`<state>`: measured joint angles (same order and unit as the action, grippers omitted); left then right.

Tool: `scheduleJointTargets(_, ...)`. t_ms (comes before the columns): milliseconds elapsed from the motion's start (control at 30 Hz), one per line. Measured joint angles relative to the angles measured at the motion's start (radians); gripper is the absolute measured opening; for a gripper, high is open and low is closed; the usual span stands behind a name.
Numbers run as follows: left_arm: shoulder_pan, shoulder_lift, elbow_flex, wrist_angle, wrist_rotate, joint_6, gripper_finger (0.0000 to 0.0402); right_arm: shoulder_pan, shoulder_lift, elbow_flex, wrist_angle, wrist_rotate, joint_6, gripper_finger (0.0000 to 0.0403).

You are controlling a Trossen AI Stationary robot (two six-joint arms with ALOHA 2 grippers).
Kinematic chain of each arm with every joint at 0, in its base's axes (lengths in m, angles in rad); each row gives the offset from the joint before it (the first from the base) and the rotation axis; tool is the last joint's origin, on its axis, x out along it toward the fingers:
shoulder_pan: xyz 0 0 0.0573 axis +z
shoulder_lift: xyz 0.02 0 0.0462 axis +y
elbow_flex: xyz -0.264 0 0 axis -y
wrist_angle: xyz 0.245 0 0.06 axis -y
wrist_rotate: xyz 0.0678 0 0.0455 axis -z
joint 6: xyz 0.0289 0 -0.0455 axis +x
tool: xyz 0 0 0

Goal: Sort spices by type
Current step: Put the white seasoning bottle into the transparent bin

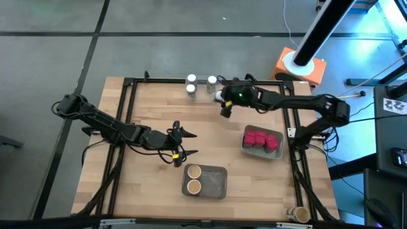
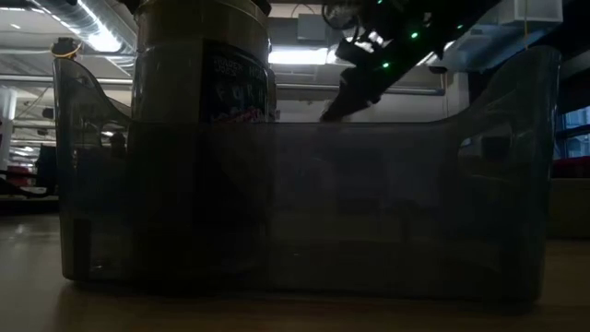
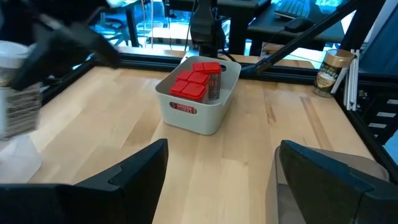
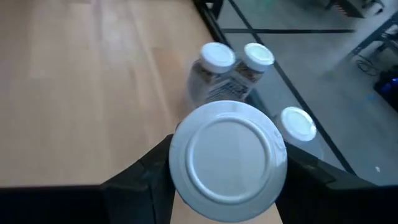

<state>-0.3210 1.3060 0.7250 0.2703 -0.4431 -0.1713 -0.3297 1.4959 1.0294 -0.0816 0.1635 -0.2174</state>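
A: Spices first, left to right?

B: The left gripper (image 1: 184,143) hangs over the middle of the pale wooden worktop (image 1: 152,105), its fingers spread wide with nothing between them. Just beside it, two round tan-topped jars (image 1: 193,179) sit in a grey rectangular tray (image 1: 216,181) at the near edge.

A: And farther along?

B: Three white-capped greyish jars (image 1: 191,81) stand together at the far edge. Just right of them the right gripper (image 4: 227,163) is clamped on another white-capped jar (image 4: 227,160), lifted clear of the wood. Right again, small red boxy packs (image 3: 194,84) fill a white tray (image 3: 193,115). One more tan-topped jar (image 1: 299,214) stands at the near right corner.
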Motion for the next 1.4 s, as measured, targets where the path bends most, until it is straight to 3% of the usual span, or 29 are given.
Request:
scheduleJointTargets(233, 0.001, 0.000, 0.000, 0.000, 0.000, 0.014, 0.0292, -0.078, 0.123, 0.113, 0.021, -0.036, -0.032, 0.0201)
scheduleJointTargets(500, 0.001, 0.000, 0.000, -0.002, 0.000, 0.022, 0.0292, -0.164, 0.244, 0.224, -0.016, -0.157, -0.105, 0.0201)
scheduleJointTargets(800, 0.016, 0.000, 0.000, 0.000, 0.000, 0.029, 0.0292, -0.221, 0.314, 0.234, -0.092, -0.262, -0.106, 0.0201)
scheduleJointTargets(1167, 0.023, 0.000, 0.000, 0.000, 0.000, 0.020, 0.0292, -0.221, 0.391, 0.236, -0.104, -0.269, -0.109, 0.0202)
scheduleJointTargets(1400, 0.023, 0.000, 0.000, 0.001, 0.000, 0.021, 0.0292, -0.220, 0.401, 0.235, -0.103, -0.261, -0.106, 0.0301)
